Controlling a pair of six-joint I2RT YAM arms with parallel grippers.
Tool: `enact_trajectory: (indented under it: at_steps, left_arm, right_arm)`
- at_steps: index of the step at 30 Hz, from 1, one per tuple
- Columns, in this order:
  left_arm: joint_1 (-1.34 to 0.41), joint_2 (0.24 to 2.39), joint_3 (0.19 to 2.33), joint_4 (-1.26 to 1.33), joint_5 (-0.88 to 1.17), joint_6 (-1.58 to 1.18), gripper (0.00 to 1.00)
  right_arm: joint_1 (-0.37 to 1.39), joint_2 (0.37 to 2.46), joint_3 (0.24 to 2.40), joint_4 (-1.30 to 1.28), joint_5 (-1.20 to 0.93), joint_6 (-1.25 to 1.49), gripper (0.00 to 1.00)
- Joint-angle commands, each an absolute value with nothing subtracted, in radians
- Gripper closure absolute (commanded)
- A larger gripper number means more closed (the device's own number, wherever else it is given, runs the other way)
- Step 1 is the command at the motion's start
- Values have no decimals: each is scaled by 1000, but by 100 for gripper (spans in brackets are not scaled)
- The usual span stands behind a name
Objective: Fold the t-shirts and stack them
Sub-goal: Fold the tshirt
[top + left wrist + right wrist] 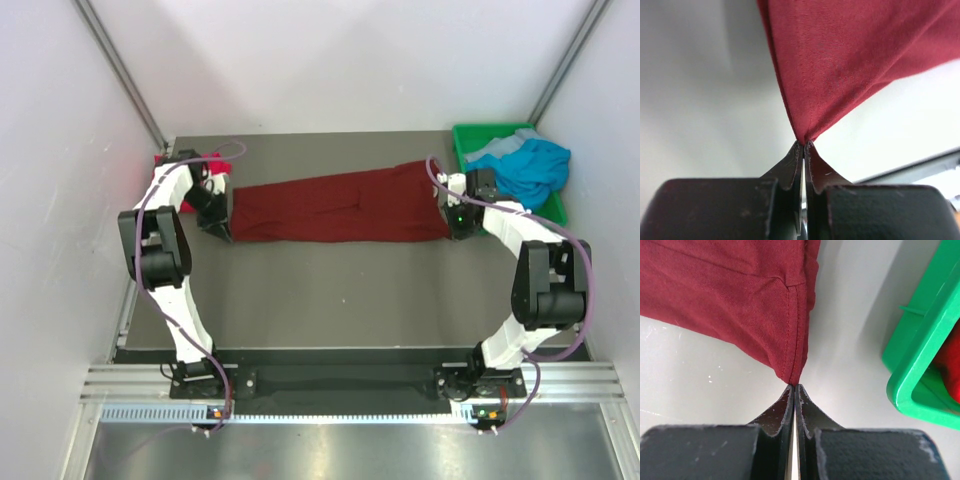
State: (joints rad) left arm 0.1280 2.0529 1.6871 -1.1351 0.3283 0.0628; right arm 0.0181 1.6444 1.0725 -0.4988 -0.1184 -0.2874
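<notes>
**Dark maroon t-shirt** (345,208): pulled out in a long band between the two grippers, with one end pinched at each. Creases run lengthwise. Its middle lies on the table (330,290); how far the ends are lifted cannot be told.

**Left gripper** (804,146): jaws clamped tight on a corner of the maroon cloth. The cloth fans out ahead of the fingertips and towards the gripper's right.

**Right gripper** (794,386): jaws closed on a stitched corner at a seam. The cloth spreads ahead and to the gripper's left.

**Green bin** (920,365): just off the right gripper's right side, not touching it.

**Teal-blue t-shirt** (525,165): heaped in the bin, beyond the right gripper and on its outer side.

**Crimson red t-shirt** (212,158): folded in a flat pile beyond the left gripper, mostly hidden by that arm.

**Step in hand (judgement):** this looks like a later shirt's fold. The shirt appears already narrowed lengthwise and is gripped at both ends for smoothing or the next fold. The crimson shirt already lies folded.

**Next move (judgement):** both grippers need to travel together with even tension. The shirt should be laid flat at full length and both jaws let go before the next fold. The pinches are small, so a jerk could pull a corner free.
</notes>
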Motion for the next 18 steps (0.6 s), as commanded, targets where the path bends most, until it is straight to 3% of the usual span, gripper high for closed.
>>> enact_trajectory:
  at_steps: [1, 6, 9, 10, 11, 12, 14, 18]
  left_arm:
    - [133, 2014, 1643, -1267, 365, 103, 95]
    - [132, 2051, 1608, -1330, 324, 129, 89]
    - [132, 2057, 1605, -1339, 266, 129, 54]
    - [133, 2062, 1615, -1348, 253, 132, 16]
    - [132, 2066, 1656, -1359, 255, 141, 1]
    - [133, 2072, 1686, -1365, 252, 158, 1]
    - [133, 2094, 1791, -1387, 265, 169, 1]
    - [133, 2146, 1960, -1379, 314, 183, 1]
  right_arm:
    - [8, 1614, 1075, -491, -120, -298, 100]
    - [-11, 1629, 1097, -512, -103, -321, 100]
    - [-25, 1634, 1100, -514, -83, -316, 99]
    - [-26, 1632, 1101, -515, -75, -311, 98]
    - [-26, 1631, 1104, -520, -58, -310, 96]
    - [-26, 1622, 1111, -519, -48, -296, 85]
    - [-28, 1609, 1123, -517, -38, -279, 74]
    - [-28, 1594, 1189, -520, -60, -242, 66]
